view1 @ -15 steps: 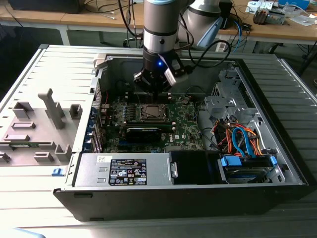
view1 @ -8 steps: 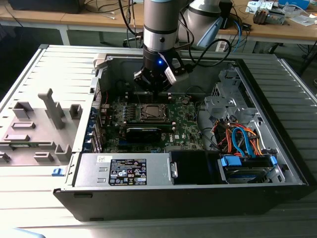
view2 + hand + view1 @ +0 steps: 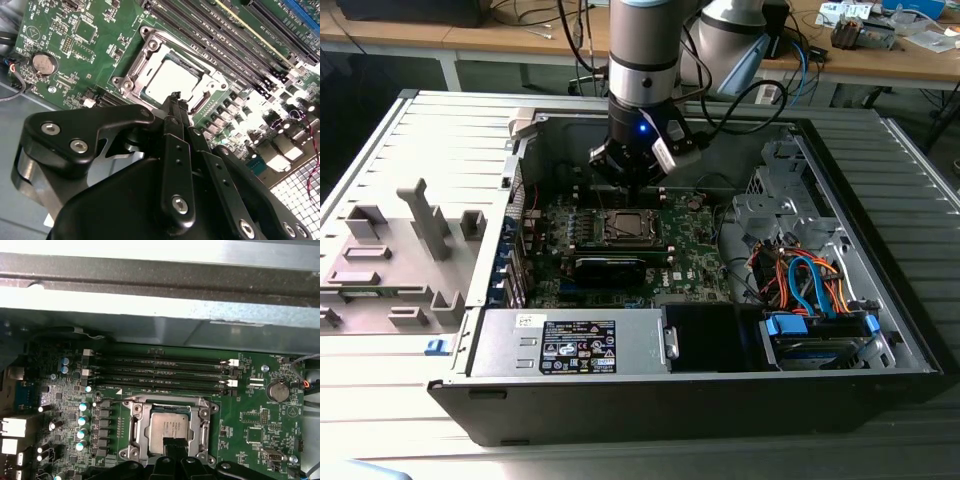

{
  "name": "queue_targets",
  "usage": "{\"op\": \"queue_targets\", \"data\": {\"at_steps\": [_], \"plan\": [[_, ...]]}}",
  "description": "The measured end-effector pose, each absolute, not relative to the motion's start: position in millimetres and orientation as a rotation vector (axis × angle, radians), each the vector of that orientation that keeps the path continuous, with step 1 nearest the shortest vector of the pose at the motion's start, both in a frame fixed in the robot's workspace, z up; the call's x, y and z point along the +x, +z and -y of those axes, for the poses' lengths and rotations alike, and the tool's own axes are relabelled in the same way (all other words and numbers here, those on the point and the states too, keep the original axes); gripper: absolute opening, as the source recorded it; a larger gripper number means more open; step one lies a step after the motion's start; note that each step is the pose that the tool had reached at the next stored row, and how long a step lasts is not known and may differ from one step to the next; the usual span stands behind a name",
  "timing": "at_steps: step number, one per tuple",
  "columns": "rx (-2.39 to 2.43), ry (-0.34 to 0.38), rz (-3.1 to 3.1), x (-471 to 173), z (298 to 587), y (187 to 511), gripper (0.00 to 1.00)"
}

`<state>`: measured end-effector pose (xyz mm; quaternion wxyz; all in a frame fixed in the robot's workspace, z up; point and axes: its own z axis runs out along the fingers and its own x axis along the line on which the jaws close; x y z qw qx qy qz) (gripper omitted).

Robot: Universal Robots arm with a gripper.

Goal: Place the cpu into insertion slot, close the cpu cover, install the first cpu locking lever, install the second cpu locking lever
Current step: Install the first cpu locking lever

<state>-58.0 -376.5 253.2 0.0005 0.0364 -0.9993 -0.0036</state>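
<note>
Inside the opened computer case [image 3: 880, 340], lying on its side on the grey slatted surface [image 3: 410, 420], we see the green circuit board [image 3: 695, 255] with the insertion slot [image 3: 626, 228] near its middle. Our arm [image 3: 645, 50] comes down from above and the claw [image 3: 628, 180] hangs just over the far edge of that slot in the exterior view. In both wrist views the cpu [image 3: 172, 80] [image 3: 169, 428] lies flat in the insertion slot [image 3: 170, 75] [image 3: 170, 430], its silver-grey top facing up and framed by the silver metal rim. We cannot tell whether the frame around the chip is the cpu cover already down or only the socket's own rim. The claw [image 3: 175, 100] appears in the second wrist view with its black fingers [image 3: 177, 150] pressed together into one narrow tip, holding nothing, and that tip sits at the edge of the chip; whether it touches the metal we cannot tell. In the first wrist view the claw [image 3: 175, 447] overlaps the near edge of the cpu. Long black memory slots [image 3: 160, 372] run beside the socket, and a round coin battery [image 3: 277, 391] sits well apart from it.
</note>
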Motion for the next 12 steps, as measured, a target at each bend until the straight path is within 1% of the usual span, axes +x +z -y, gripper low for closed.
{"op": "queue_targets", "data": {"at_steps": [12], "plan": [[0.114, -0.011, 3.138, -63.9, 377.2, 253.2, 0.11]]}}
